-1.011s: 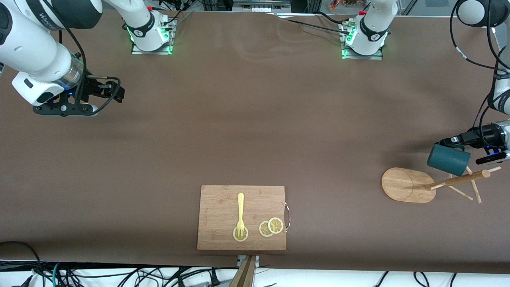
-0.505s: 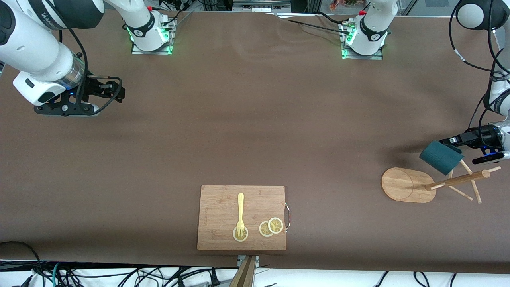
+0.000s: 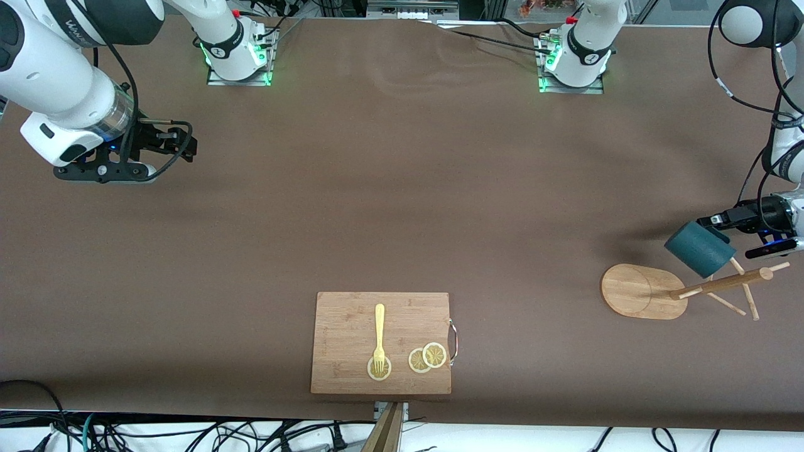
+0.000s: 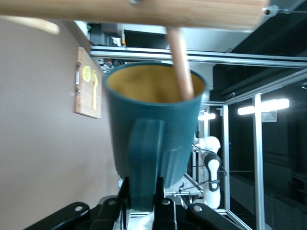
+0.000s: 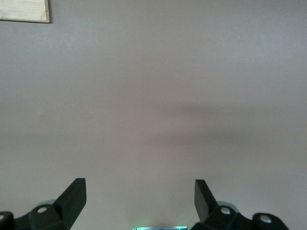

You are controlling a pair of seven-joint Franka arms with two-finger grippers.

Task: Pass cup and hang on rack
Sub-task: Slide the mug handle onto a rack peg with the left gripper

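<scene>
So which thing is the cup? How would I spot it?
Find the wooden rack at the left arm's end of the table. At its pegs, the left tool holds the cup by its handle: the only dark teal thing, yellowish inside.

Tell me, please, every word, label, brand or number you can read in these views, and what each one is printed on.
A dark word on the right arm's white upper casing, near the front view's top corner: too small and slanted to read with certainty.
The cup, the rack, the cutting board and the fork: no writing visible.
Both wrist views: no text.
</scene>
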